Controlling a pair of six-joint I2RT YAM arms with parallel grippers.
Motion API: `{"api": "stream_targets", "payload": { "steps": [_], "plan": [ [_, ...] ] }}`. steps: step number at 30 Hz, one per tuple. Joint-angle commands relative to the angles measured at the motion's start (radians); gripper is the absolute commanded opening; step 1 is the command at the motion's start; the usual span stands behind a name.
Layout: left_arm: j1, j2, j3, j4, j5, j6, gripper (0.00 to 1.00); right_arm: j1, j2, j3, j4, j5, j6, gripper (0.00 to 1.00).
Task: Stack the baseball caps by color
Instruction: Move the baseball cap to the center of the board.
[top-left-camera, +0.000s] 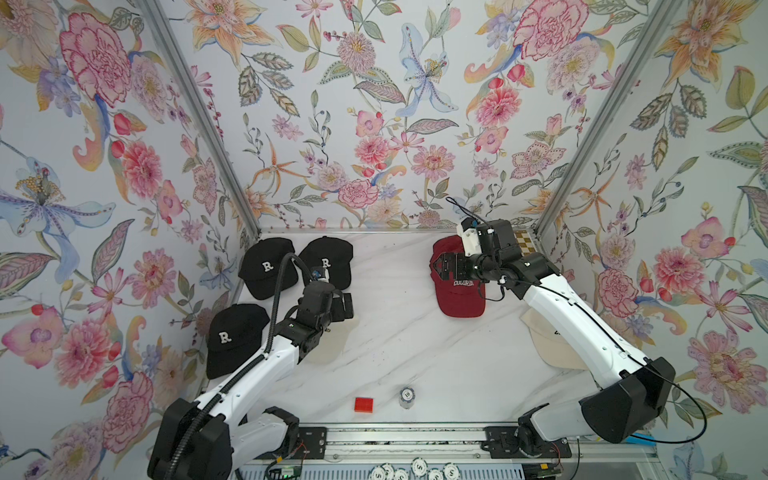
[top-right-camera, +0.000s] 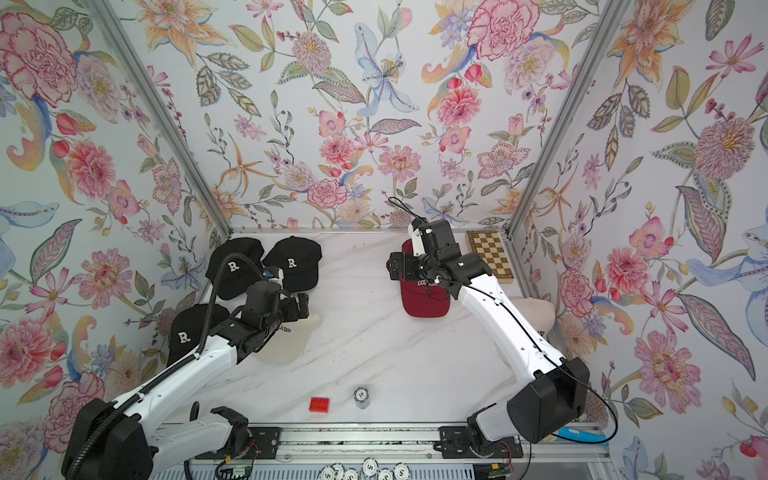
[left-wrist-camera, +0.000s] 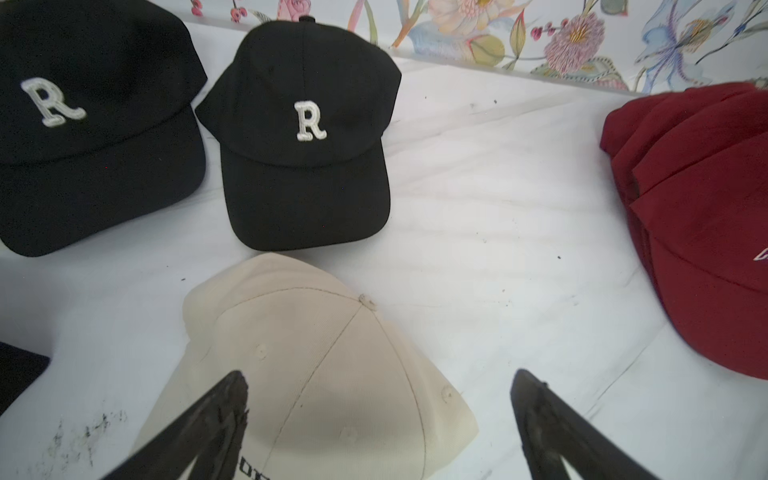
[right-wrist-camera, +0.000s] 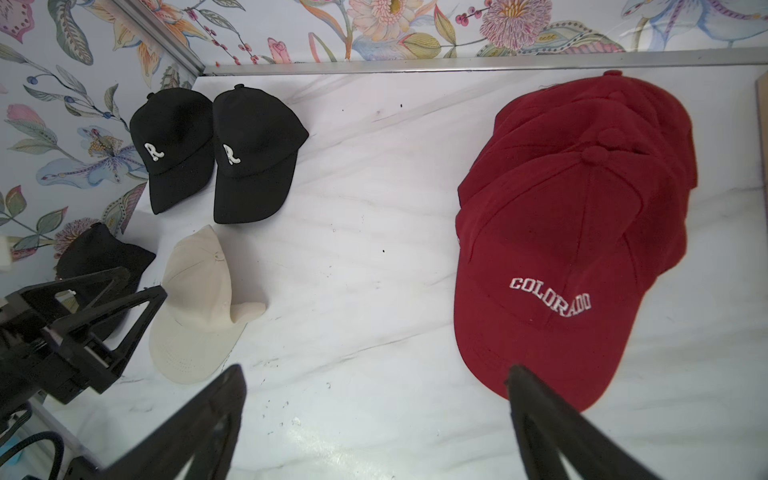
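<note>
As left tool (left-wrist-camera: 379, 373) gapes over a cream cap (left-wrist-camera: 316, 353), right tool (right-wrist-camera: 375, 369) gapes by red caps (right-wrist-camera: 573, 232).

A white marble table (top-left-camera: 407, 340) carries a stack of dark red caps (top-left-camera: 461, 299), the top one lettered COLORADO, toward its far right side. Well to the left of that stack, a corner black cap (top-left-camera: 266, 270) and a neighbouring black cap (top-left-camera: 328, 257), both marked R, sit side by side at the back. A third black cap (top-left-camera: 232, 336) lies nearer the front. A cream cap (top-right-camera: 286, 345) rests between the stack and the third black cap. A second cream cap (top-left-camera: 548, 345), partly hidden from above, lies in front and to the right of the stack. A chessboard (top-right-camera: 490, 253) lies just right of the stack, in the far corner. Well in front of the stack, near the table's front edge, a red brick (top-left-camera: 363, 404) and a short pile of poker chips (top-left-camera: 407, 397) sit close together but apart.
</note>
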Motion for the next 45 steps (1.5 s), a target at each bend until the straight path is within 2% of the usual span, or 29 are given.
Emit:
{"api": "stream_targets", "payload": {
  "steps": [1, 7, 12, 21, 27, 36, 45],
  "plan": [
    [0.04, 0.081, 0.081, -0.077, -0.006, 0.032, 1.0, -0.02, 0.022, 0.026, 0.008, -0.046, -0.017, 0.99],
    [0.056, 0.245, 0.243, -0.251, -0.048, 0.171, 0.98, -0.049, 0.046, 0.09, -0.005, -0.136, 0.001, 0.99],
    [0.078, 0.294, 0.3, -0.343, -0.043, 0.296, 0.96, -0.052, 0.045, 0.088, -0.012, -0.17, 0.003, 0.99],
    [0.115, 0.235, 0.28, -0.405, 0.067, 0.386, 0.96, -0.027, 0.065, 0.141, -0.075, -0.273, 0.006, 0.99],
    [0.135, 0.23, 0.259, -0.386, 0.151, 0.463, 0.95, 0.018, 0.099, 0.163, -0.076, -0.302, 0.019, 0.99],
    [0.211, 0.267, 0.238, -0.332, 0.191, 0.476, 0.85, 0.041, 0.104, 0.188, -0.075, -0.29, 0.018, 0.99],
    [0.229, 0.315, 0.228, -0.312, 0.262, 0.464, 0.76, 0.025, 0.065, 0.166, -0.08, -0.273, 0.017, 0.99]
  ]
}}
